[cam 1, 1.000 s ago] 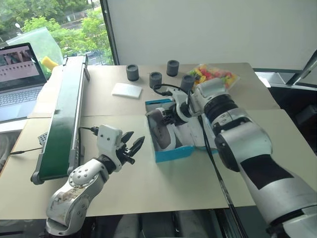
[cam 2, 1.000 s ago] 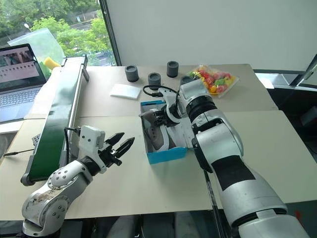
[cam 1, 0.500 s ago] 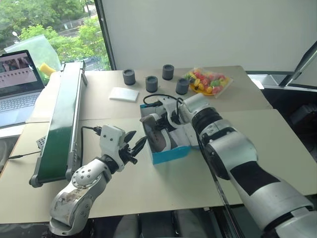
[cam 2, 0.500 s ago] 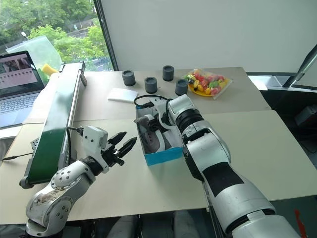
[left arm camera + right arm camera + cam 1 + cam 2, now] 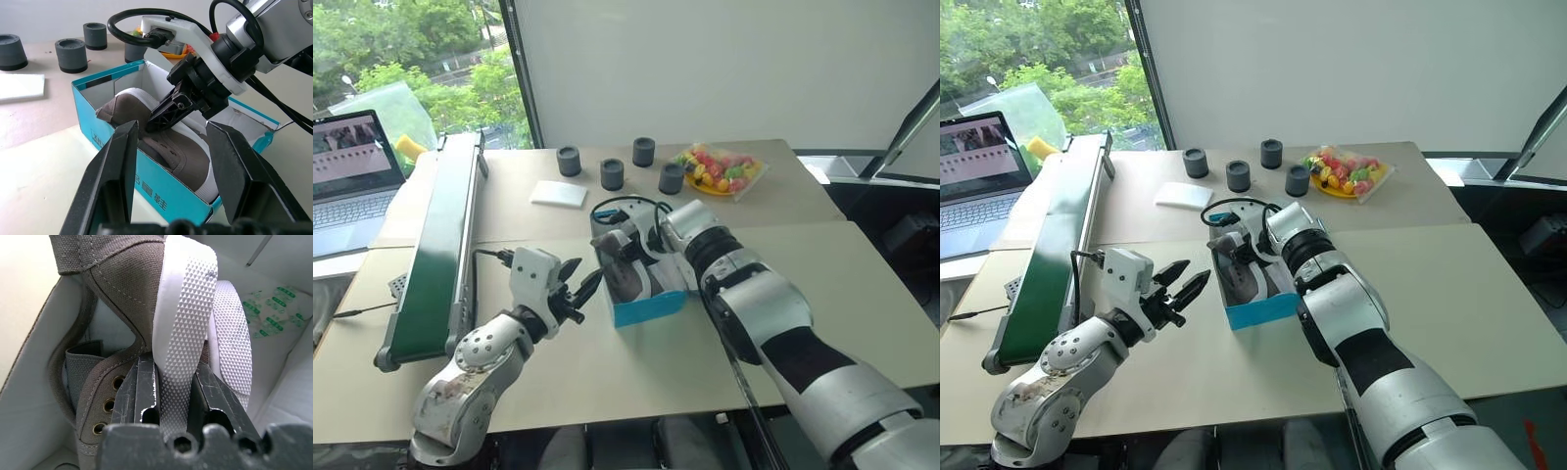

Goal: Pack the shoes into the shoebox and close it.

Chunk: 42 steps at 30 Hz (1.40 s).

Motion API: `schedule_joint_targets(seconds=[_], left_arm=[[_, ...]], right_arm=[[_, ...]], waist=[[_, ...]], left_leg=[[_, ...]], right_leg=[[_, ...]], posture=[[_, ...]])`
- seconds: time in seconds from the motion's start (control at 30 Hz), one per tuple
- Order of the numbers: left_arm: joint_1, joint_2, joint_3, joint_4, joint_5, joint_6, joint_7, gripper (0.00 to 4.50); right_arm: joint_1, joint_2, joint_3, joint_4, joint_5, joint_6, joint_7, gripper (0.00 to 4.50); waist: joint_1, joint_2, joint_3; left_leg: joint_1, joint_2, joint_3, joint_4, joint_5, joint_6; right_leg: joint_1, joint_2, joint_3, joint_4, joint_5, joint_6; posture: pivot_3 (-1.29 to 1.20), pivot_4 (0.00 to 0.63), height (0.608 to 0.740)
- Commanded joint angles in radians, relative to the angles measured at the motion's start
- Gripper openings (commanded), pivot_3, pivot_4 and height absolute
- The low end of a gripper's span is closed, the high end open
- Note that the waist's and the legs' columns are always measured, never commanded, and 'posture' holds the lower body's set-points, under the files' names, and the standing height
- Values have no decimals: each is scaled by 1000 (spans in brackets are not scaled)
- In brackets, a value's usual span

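Observation:
The blue shoebox (image 5: 647, 306) stands open at the middle of the table, white inside, its flap (image 5: 250, 128) folded out on the far side from my left arm. A grey shoe (image 5: 172, 147) with a white sole lies tilted in it, heel end up. My right gripper (image 5: 172, 376) is shut on that shoe's white sole, reaching down into the box. A second white sole (image 5: 235, 345) rests beside it inside the box. My left gripper (image 5: 583, 276) hovers open just left of the box, holding nothing.
A long green conveyor (image 5: 441, 235) runs along the left, with a laptop (image 5: 350, 168) beyond it. Several dark grey cups (image 5: 612, 174), a white pad (image 5: 560, 194) and a bag of coloured sweets (image 5: 721, 167) sit behind the box. A black cable (image 5: 619, 206) loops over my right wrist.
My right gripper has sunk lower into the box with the shoe and rolled a little. The left arm has kept still. The view has shifted slightly.

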Motion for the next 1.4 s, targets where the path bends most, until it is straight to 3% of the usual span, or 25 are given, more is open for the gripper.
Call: schedule_joint_targets(seconds=[0.03,0.33,0.5,0.67,0.73,0.97,1.13,1.4], left_arm=[[15,-2,12,-59,-4,0,15,2333],[4,-3,17,-61,-10,7,30,2333],[-9,6,24,-59,-14,13,28,2333],[4,8,34,-63,-14,11,31,2333],[6,4,26,-60,-10,7,33,2405],[-10,3,17,-42,-9,4,21,2405],[-29,11,19,-26,-13,5,4,2405],[-53,25,31,-11,-20,13,-18,2405]], right_arm=[[69,-26,-21,94,-31,31,-86,494],[144,61,55,103,-124,-89,-89,494],[186,117,110,114,-184,-89,-7,494],[142,124,-8,105,-117,-59,-57,494],[121,113,-74,102,-80,-52,-109,1361],[5,103,-245,86,35,-8,-184,3658],[-75,40,-295,50,78,50,-159,3658],[-112,-78,-350,-24,150,177,-143,3658]], waist=[[6,0,-1],[6,0,-9],[-3,0,-12],[-7,-1,-14],[-9,-1,-14],[-1,4,-9],[0,4,-2],[11,4,6]], left_leg=[[0,0,-1,0,0,0],[0,0,-1,0,0,0],[14,2,-4,-6,-5,-8],[23,2,-7,-12,-8,-9],[22,3,-7,-14,-7,-7],[7,5,-5,-13,-4,-2],[-6,5,-2,-13,-4,-2],[-28,1,-1,-13,-4,-2]], right_leg=[[0,0,-1,0,0,0],[1,0,-1,-2,-2,-1],[13,0,0,-9,-7,-9],[18,0,0,-11,-13,-9],[19,0,0,-11,-13,-9],[2,4,1,-8,-8,-6],[-10,4,0,-8,-3,-13],[-29,0,-1,-8,0,-11]], posture=[[0,150,740],[0,150,740],[0,150,740],[0,150,740],[0,150,740],[0,150,740],[0,150,740],[0,150,740]])
